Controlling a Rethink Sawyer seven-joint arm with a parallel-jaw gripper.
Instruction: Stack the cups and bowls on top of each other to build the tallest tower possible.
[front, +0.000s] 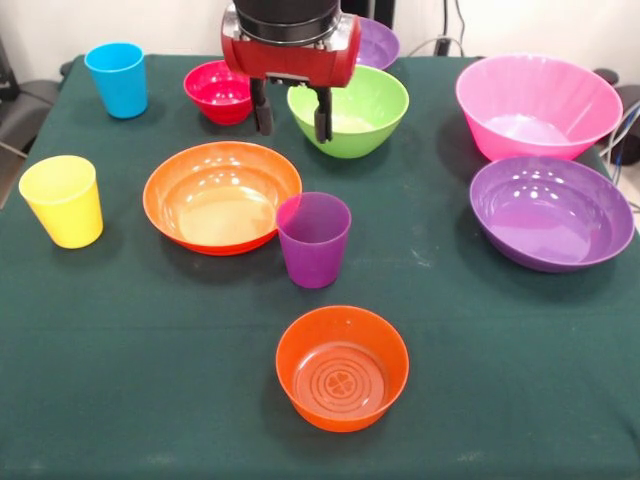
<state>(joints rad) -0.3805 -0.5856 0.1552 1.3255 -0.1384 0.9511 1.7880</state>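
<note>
tool (292, 118) open above lime green bowl (350, 110), nothing stacked, no writing

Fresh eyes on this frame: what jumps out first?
The red and black gripper hangs open at top centre, fingers over the lime green bowl's rim. Around it bright bowls and cups sit apart on the green table, nothing stacked: a big pink bowl at right, a wide orange bowl centre-left.

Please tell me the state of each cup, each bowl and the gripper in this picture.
Gripper: open, empty, above the table.
Blue cup: upright, empty.
Yellow cup: upright, empty.
Purple cup: upright, empty.
Red bowl: upright, empty.
Green bowl: upright, empty.
Wide orange bowl: upright, empty.
Small orange bowl: upright, empty.
Pink bowl: upright, empty.
Purple bowl: upright, empty.
Nothing is stacked.
</note>
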